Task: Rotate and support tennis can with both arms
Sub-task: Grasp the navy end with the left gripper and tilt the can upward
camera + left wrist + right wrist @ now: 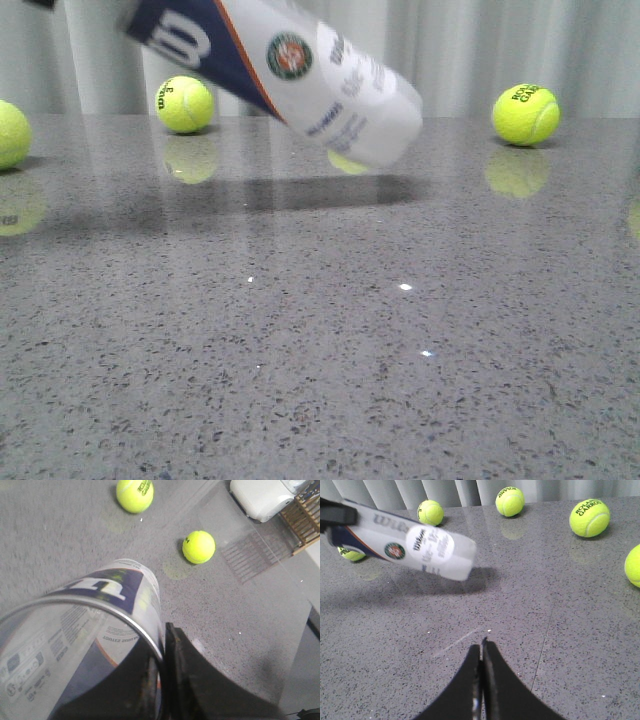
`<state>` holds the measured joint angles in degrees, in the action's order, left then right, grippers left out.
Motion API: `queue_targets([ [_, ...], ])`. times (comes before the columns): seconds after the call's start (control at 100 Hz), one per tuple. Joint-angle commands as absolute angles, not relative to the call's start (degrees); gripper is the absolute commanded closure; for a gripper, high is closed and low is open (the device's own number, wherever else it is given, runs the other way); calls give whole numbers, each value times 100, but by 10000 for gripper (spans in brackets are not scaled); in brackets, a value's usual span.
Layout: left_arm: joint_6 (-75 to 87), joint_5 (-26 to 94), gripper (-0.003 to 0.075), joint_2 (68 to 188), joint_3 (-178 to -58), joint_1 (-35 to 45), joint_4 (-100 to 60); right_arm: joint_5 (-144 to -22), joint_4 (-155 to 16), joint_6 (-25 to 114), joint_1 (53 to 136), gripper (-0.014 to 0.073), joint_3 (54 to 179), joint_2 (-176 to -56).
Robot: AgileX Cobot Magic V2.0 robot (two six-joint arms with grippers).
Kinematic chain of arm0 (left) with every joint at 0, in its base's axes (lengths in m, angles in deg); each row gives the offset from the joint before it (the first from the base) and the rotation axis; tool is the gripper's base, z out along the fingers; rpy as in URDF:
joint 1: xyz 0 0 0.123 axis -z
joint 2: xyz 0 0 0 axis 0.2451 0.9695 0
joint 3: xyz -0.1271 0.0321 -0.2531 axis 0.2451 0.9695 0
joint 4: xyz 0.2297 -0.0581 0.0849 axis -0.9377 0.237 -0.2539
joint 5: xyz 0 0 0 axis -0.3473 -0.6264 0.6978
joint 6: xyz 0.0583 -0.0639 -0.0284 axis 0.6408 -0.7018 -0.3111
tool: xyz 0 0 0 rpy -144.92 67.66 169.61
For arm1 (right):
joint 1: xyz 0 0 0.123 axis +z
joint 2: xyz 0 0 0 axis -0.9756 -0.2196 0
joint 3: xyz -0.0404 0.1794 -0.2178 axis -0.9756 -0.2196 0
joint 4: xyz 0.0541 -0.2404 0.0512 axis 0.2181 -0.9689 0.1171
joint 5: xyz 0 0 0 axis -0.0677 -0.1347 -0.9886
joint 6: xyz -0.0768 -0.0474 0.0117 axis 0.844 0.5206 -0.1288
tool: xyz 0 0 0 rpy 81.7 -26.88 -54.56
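Tennis can [405, 542] tilted above grey surface [560, 630], held at far end; right claw [481, 652] closed, empty; tennis balls [589, 517] beyond.

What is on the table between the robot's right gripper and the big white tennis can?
Nothing: the right wrist view shows only bare grey speckled table between the right gripper and the white plastic tennis can.

Speckled grey stone table [320, 380], perhaps five tennis balls [185, 104] scattered.

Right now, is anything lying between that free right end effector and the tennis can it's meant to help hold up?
Nothing visible. Between the right end effector and the tilted tennis can lies only bare grey table; the tennis balls sit farther off.
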<state>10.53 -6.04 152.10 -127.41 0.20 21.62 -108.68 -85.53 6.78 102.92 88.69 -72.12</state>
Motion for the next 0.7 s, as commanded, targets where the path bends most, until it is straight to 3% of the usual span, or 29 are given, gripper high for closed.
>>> queue_targets([
  [0.0,692,-630,741,14793,-13217,61,1995,-10404,-8616,678,10252,659,9010,-7279],
  [0.28,-1232,-1122,741,14712,-14359,184,-470,-10404,-8616,678,10252,659,9010,-7279],
  [0.69,-2854,-2156,741,14722,-15113,1420,-3135,-10404,-8616,678,10252,659,9010,-7279],
])
